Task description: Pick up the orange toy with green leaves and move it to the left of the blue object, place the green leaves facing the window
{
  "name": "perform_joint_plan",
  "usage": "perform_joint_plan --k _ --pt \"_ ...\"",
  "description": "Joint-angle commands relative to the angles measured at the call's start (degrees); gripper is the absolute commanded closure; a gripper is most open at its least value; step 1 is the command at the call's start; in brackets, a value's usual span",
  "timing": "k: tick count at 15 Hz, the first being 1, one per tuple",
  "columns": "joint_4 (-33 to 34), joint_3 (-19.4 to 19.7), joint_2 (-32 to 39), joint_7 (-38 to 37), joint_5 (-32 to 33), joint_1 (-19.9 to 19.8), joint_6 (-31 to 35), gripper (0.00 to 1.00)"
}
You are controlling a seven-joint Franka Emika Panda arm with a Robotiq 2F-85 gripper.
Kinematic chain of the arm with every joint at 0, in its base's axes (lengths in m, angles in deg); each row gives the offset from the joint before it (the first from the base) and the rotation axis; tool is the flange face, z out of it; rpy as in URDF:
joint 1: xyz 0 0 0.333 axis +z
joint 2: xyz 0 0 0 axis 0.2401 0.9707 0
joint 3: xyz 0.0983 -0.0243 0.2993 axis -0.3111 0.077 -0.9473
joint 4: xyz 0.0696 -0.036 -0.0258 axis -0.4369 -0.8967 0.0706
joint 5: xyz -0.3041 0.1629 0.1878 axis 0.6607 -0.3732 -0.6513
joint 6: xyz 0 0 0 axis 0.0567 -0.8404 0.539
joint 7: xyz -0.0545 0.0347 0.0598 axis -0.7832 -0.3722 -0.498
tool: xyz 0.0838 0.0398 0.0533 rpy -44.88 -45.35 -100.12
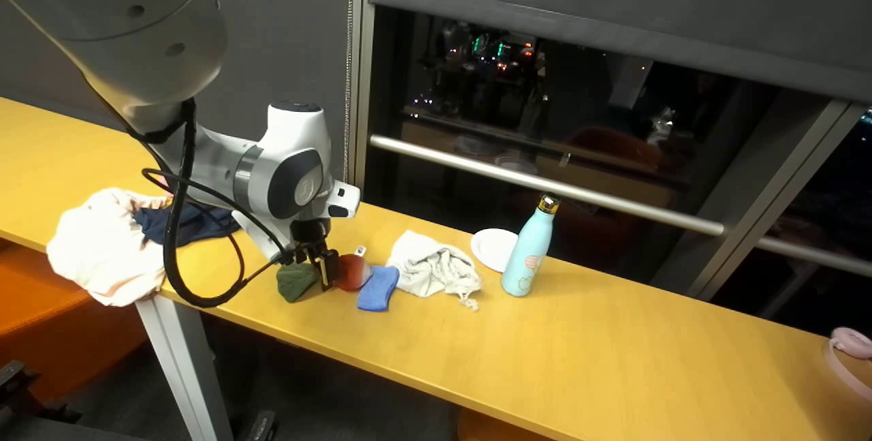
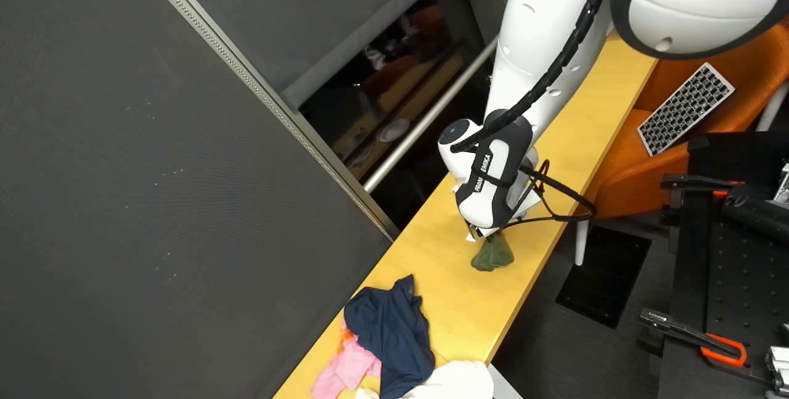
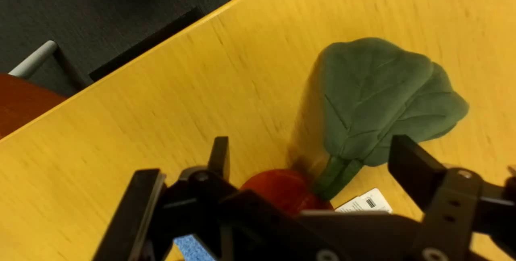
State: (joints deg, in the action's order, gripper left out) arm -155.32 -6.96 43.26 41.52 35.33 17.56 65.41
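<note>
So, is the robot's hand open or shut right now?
Open. In the wrist view, the hand has its fingers wide apart, and the green stem of the orange toy shows between them.

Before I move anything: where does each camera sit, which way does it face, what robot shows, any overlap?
An exterior view: raised, facing down across the table toward the window; the arm enters at upper left.
An exterior view: raised, facing down obliquely along the table, dark grey blind at left; arm enters at upper right.
Wrist view: on the wrist, facing down over the orange toy with green leaves; the end effector enters at the bottom.
Both exterior views share the table, window, arm and navy cloth.
</note>
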Motion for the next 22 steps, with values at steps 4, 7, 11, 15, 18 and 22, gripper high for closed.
perform_joint_plan --k 4,7,11,15,18,22 --pt "2.2 0.2 2.9 0.4 -3.0 1.5 1.5 0.0" --pt "1.6 0.2 3.8 0.4 -3.7 1.5 1.1 0.0" --pt "2.6 1.0 6.1 -0.1 -4.1 1.5 0.3 0.0" --pt "2.7 2.1 5.8 -1.1 -3.9 2.0 -0.3 0.0" --pt "4.2 3.2 5.4 -2.4 -3.6 2.6 -1.8 0.0" --pt "5.9 2.9 4.3 -3.5 -3.5 2.4 -4.8 0.0"
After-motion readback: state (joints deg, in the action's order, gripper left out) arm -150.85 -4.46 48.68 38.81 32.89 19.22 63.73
